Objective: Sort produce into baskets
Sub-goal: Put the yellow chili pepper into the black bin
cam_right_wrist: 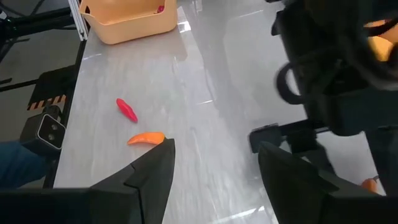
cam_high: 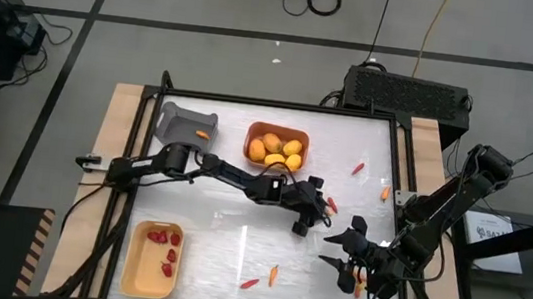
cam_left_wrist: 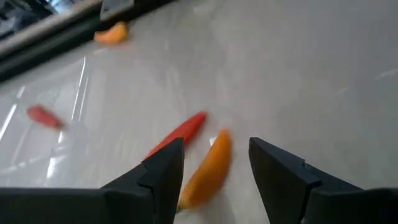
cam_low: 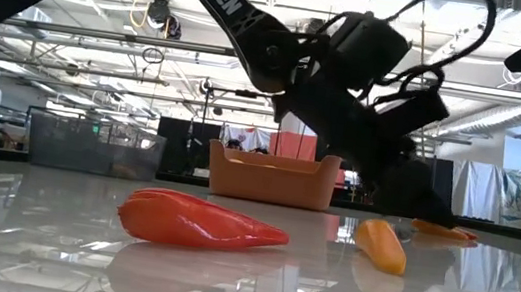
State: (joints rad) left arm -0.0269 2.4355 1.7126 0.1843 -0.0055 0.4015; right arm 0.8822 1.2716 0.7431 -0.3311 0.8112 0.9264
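Eyes on the left gripper, reaching out over the middle of the table, right of centre. Its jaws stand apart, nothing clamped, and an orange pepper lies on the table right in the gap between the two fingers. That's the relation that matters: the pepper's long axis runs forward and away along the gripper's own line of reach, so the fingers face its slim flanks. By the look of it, closing would pinch it across the narrow way, which is just what you want.

One complication is a red pepper just beside the orange one, angled off past one finger with its far tip close to the orange one's far tip. I can't tell whether the two touch. That finger looks to be sitting over or against the red one, so a squeeze may nudge it or drag it along.

The right gripper hangs nearer the front right of the table, jaws spread and holding nothing, and looks across at two other peppers down by the near edge. The left is plainly the closer arm for this pick.

Where does the orange pepper go? The grey basket at the far left already holds one orange piece, so my guess is a carry back left and far.
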